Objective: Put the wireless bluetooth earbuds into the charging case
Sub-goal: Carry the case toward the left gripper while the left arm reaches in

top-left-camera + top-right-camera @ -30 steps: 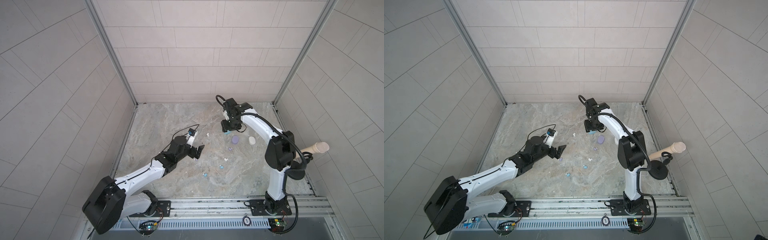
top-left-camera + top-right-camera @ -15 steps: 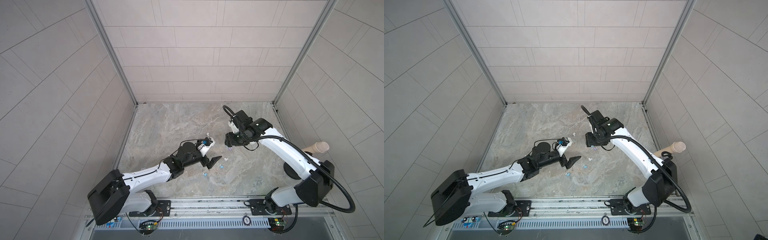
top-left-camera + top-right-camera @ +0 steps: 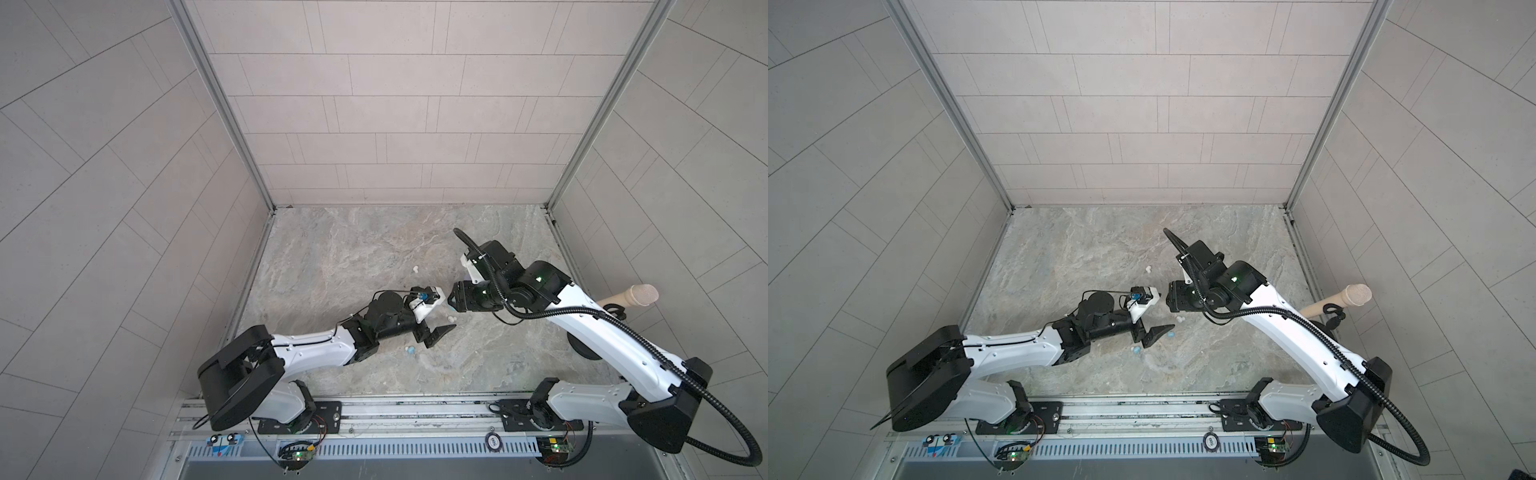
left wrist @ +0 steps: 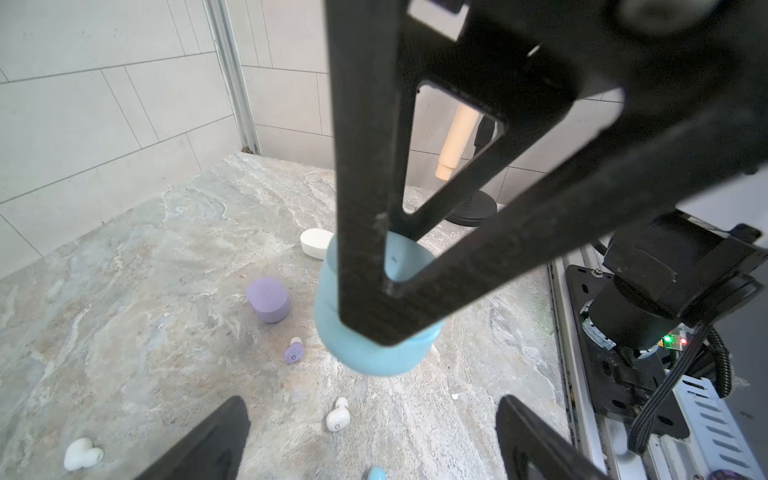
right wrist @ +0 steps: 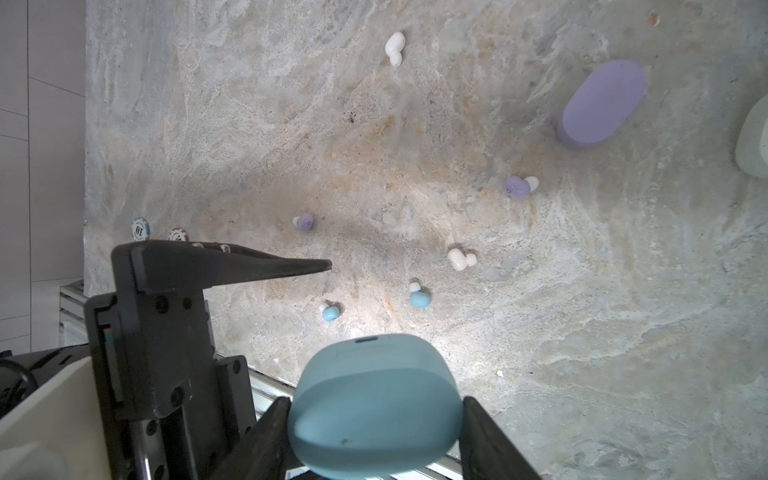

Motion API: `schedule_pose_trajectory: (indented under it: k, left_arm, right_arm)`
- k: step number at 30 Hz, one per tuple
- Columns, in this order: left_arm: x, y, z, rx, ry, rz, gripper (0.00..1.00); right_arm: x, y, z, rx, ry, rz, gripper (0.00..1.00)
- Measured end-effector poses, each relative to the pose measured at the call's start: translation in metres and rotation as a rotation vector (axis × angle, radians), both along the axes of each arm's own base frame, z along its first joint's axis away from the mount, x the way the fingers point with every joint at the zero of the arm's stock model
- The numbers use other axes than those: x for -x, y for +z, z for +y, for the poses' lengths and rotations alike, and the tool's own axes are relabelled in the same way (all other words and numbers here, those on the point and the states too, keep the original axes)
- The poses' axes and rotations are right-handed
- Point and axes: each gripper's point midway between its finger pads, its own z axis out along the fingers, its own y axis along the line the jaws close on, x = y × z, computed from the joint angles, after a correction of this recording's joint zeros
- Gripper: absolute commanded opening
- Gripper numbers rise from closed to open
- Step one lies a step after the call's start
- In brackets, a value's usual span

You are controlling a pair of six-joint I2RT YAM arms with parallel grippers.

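My right gripper is shut on a light blue charging case, lid closed, held above the table. My left gripper stands open just in front of the case, with nothing between its fingers. In both top views the two grippers meet at the table's middle. Loose earbuds lie below: two light blue, two lilac, two white. One white earbud lies on the table between my left fingers.
A closed lilac case and a white case lie further back on the marble table. Two poker chips sit near the front edge. A beige rod on a black stand rises at the right wall.
My right arm swung from the back of the table forward to the middle, carrying the blue case. My left gripper moved right until it faced it.
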Motion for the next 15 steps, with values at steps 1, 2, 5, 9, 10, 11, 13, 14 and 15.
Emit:
schedule_pose_trajectory:
  k: [1,2,5,9,10,11,13,14,15]
  left_arm:
    - [0.001,0.002,-0.001,0.003,-0.012,-0.008,0.92]
    - [0.002,0.003,-0.002,0.004,-0.021,-0.015,0.92]
    - [0.005,0.008,-0.005,0.007,-0.049,-0.037,0.9]
    - [0.013,0.008,-0.008,-0.009,-0.086,-0.068,0.87]
    - [0.014,0.007,-0.008,-0.014,-0.092,-0.073,0.87]
    - [0.015,0.006,-0.009,-0.018,-0.095,-0.074,0.86]
    - [0.016,0.006,-0.009,-0.02,-0.1,-0.083,0.85]
    - [0.016,0.006,-0.009,-0.022,-0.1,-0.085,0.84]
    - [0.016,0.006,-0.009,-0.021,-0.101,-0.087,0.84]
  right_arm:
    - [0.002,-0.001,0.0,-0.005,-0.001,0.007,0.48]
    - [0.003,-0.002,0.001,-0.01,-0.001,0.014,0.48]
    - [0.006,-0.001,0.004,-0.029,0.003,0.031,0.48]
    - [0.01,0.0,0.01,-0.055,0.015,0.049,0.48]
    - [0.011,0.001,0.012,-0.061,0.02,0.053,0.48]
    - [0.012,0.002,0.013,-0.068,0.023,0.055,0.48]
    - [0.014,0.004,0.018,-0.079,0.034,0.061,0.48]
    - [0.016,0.004,0.019,-0.083,0.038,0.064,0.48]
    - [0.017,0.004,0.02,-0.083,0.042,0.067,0.47]
